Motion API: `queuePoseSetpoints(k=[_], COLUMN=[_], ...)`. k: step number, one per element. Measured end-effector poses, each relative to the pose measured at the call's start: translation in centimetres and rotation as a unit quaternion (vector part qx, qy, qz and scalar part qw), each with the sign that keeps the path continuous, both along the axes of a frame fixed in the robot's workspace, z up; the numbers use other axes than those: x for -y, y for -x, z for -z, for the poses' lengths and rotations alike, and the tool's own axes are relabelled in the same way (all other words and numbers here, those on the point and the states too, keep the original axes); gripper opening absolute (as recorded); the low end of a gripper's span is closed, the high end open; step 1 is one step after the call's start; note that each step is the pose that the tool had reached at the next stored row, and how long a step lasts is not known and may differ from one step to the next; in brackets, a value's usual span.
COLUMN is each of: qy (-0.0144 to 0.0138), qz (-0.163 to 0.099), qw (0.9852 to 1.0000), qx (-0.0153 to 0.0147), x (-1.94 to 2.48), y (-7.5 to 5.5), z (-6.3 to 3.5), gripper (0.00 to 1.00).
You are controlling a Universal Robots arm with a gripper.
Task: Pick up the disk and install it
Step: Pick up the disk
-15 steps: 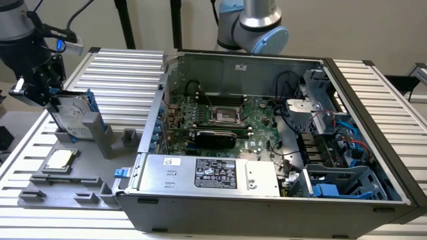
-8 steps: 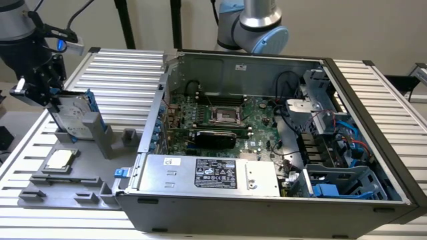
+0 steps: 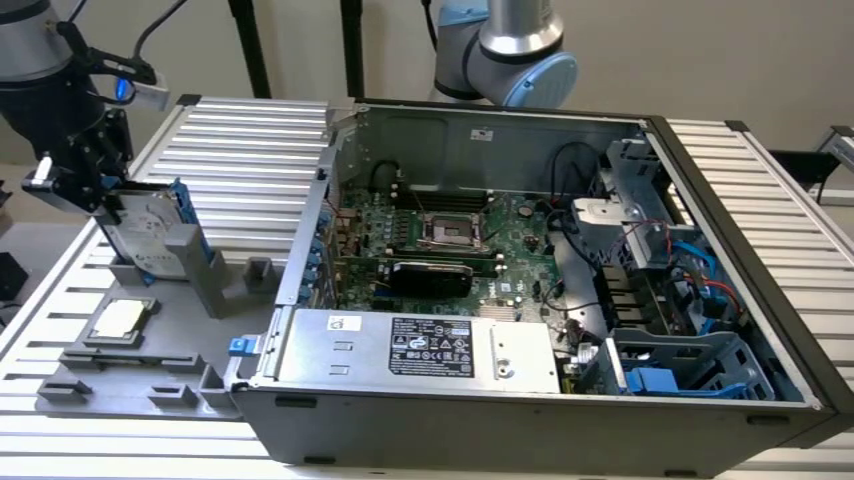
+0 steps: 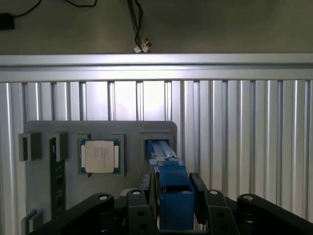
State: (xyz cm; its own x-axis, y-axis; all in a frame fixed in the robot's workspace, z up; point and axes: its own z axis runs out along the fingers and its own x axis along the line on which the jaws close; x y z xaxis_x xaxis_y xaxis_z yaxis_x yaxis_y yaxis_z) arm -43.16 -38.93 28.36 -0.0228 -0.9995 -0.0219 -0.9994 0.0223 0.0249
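While on edge — disk (image 3: 144, 232) (long axis upright) in gripper (image 4: 170, 183)

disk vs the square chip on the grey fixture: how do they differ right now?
The disk stands on edge in a slot; the chip lies flat in its pocket. The disk carries blue side rails and is larger; the chip is a bare silver square. The gripper is at the disk, apart from the chip. Both sit on the grey fixture.
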Motion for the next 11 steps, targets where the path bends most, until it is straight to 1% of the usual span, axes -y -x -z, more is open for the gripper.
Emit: queuePoseSetpoints(k=[1, 2, 3, 5, 6, 8, 11], qy=[0.0002, 0.0005, 0.0005, 0.0006, 0.0006, 0.0005, 0.0005], qz=[-0.001, -0.002, -0.002, -0.003, -0.003, -0.004, -0.003], qw=[1.0000, 1.0000, 1.0000, 1.0000, 1.0000, 1.0000, 1.0000], qx=[0.0005, 0.0007, 0.0009, 0.0012, 0.0013, 0.0016, 0.0022], x=[0.00, 0.01, 0.00, 0.00, 0.00, 0.03, 0.29], y=[0.00, 0.00, 0.00, 0.01, 0.02, 0.05, 0.07], z=[0.00, -0.01, 0.00, -0.01, -0.01, -0.01, 0.00], gripper=[0.42, 0.42, 0.36, 0.36, 0.33, 0.33, 0.33])
